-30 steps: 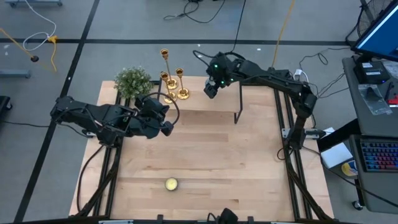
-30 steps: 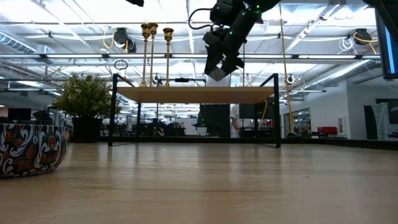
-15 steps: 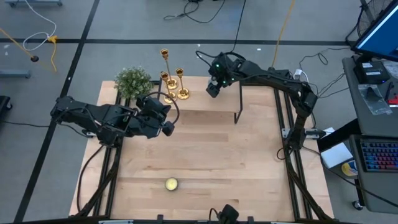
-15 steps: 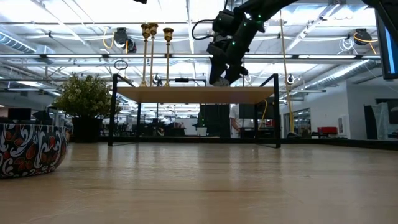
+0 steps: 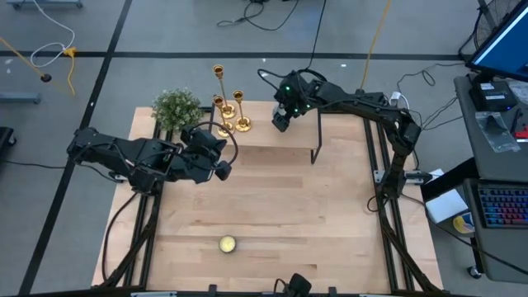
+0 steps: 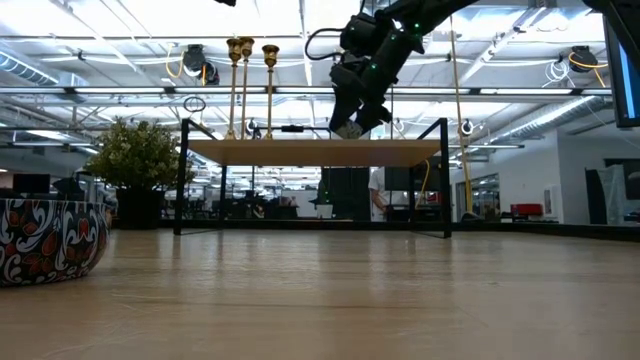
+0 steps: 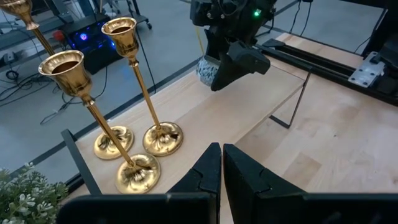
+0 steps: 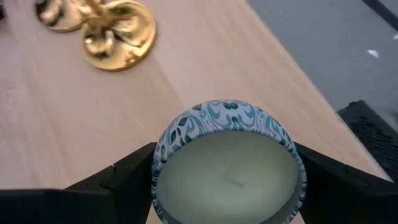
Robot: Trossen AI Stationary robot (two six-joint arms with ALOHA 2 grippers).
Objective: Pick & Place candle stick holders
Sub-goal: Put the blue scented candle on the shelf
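Observation:
Three gold candle stick holders of differing heights stand on their round bases at the left end of a raised wooden shelf; they also show in the low view. My right gripper is over the shelf just right of them, shut on a short round candle tin with a blue patterned wall. My left gripper is shut and empty, in front of the shelf, pointing at the holders. My right gripper pinches the candle tin between its two fingers, one on each opposite side of the round wall. The fingers come from above, slanting down. The tin's open top faces the wrist. Whether its bottom rests on the shelf, I cannot tell.
A green bushy plant stands at the shelf's left end beside the holders. A second candle tin sits near the table's front edge, large at the left of the low view. The shelf has thin black legs.
My right gripper has gone down a little toward the shelf top with the candle tin, still shut on it. The candle stick holders have stayed where they were.

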